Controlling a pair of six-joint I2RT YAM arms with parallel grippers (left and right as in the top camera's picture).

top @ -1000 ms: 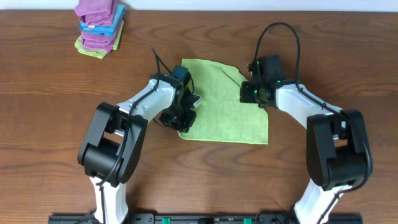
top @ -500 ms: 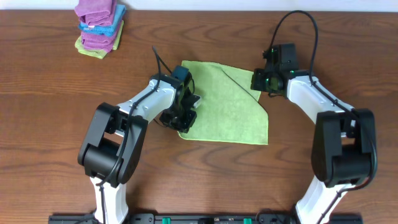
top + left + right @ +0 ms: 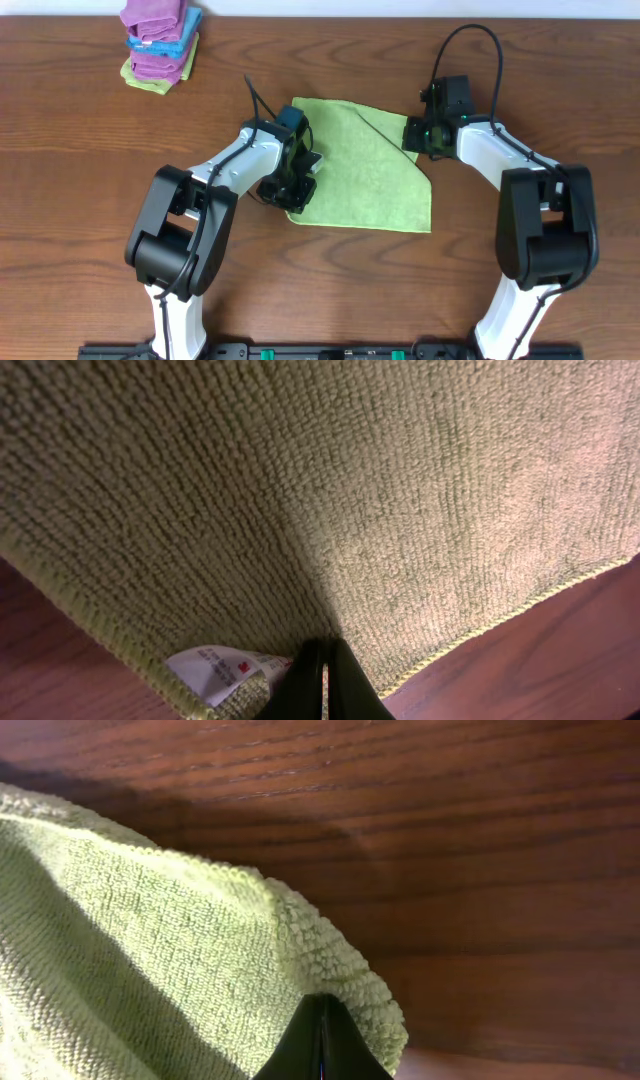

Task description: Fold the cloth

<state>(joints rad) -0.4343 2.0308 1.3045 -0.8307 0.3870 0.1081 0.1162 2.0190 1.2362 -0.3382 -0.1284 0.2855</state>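
Observation:
The lime-green cloth (image 3: 360,175) lies mostly flat on the wooden table between both arms. My left gripper (image 3: 292,192) sits at its near-left corner. In the left wrist view the fuzzy cloth (image 3: 350,490) fills the frame, and the left gripper (image 3: 322,685) is shut on its corner beside a white label (image 3: 215,665). My right gripper (image 3: 413,135) is at the cloth's far-right corner, where a crease runs diagonally. In the right wrist view the right gripper (image 3: 322,1040) is shut on the cloth (image 3: 130,950), whose corner bulges around the jaws.
A stack of purple, blue and green towels (image 3: 158,45) sits at the far left of the table (image 3: 80,150). Bare wood surrounds the cloth on all sides. Both arm bases stand at the near edge.
The right gripper has moved away from over the cloth toward the far right, drawing the far-right corner outward with it. The left arm has stayed still.

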